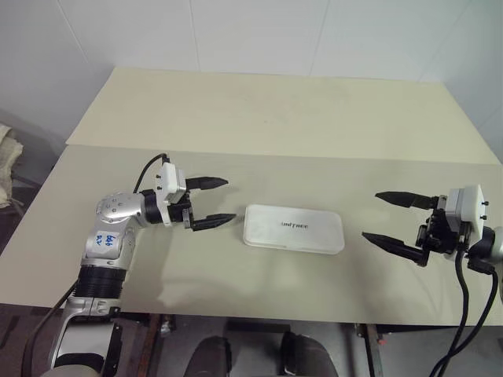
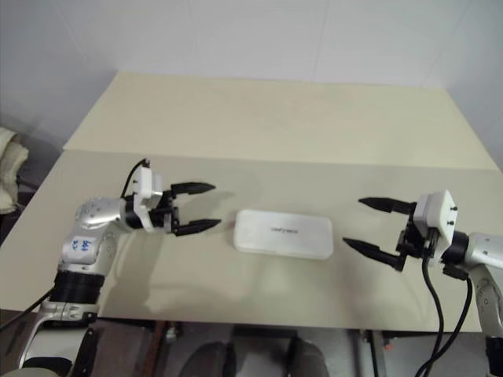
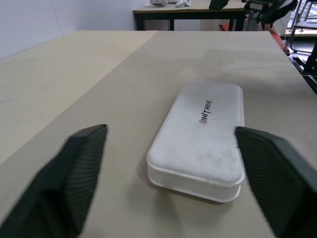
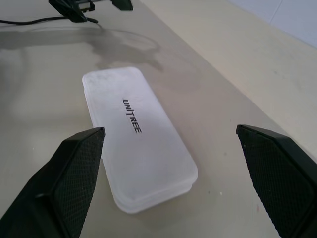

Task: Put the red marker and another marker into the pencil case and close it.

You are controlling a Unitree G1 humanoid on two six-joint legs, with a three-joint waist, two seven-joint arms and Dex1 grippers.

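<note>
The white pencil case lies flat on the table with its lid down and the dark lettering facing up. The red marker and the other marker are hidden from view. My left gripper hovers just left of the case, open, its black fingers pointing at the case's short end with nothing between them. My right gripper stands open a short way off the case's right end, also empty. The left wrist view shows the case lying just ahead between the spread fingers. The right wrist view shows the case the same way.
The beige table runs wide, with a seam across it behind the case. Its front edge lies close below both arms. A white wall stands behind the far edge.
</note>
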